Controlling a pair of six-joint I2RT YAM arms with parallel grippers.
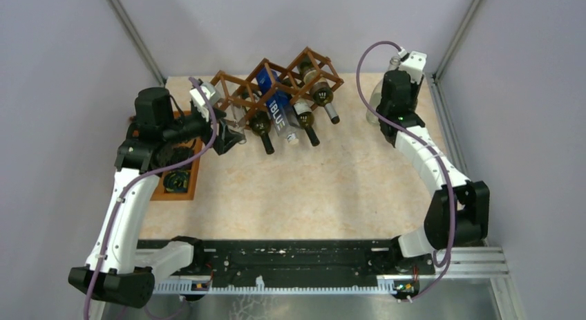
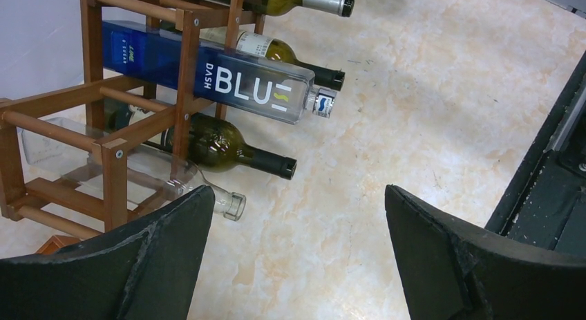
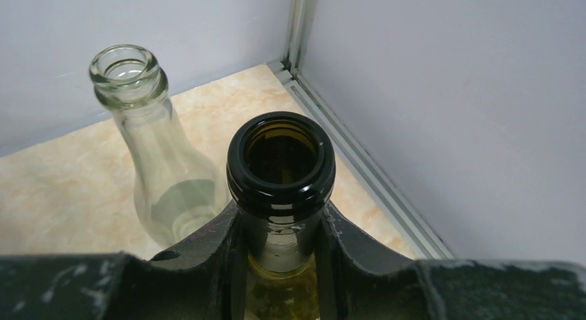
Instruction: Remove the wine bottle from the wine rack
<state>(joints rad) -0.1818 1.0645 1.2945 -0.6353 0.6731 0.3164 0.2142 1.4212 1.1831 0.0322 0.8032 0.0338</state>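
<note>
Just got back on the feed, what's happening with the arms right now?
The right gripper is shut on the neck of a dark green bottle, off the wine rack, at the table's far right corner beside a clear glass bottle. Whether it rests on the table is hidden. The left gripper hangs open at the rack's left end, facing the bottles that lie in it, touching none.

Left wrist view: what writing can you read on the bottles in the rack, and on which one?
"DASH BLUE": white letters on the blue bottle in the wine rack; the last letter is stylised.
Small print at that bottle's far end: too blurred to read.
Label on the green bottle behind it: too blurred.
Nothing else is legible.
</note>
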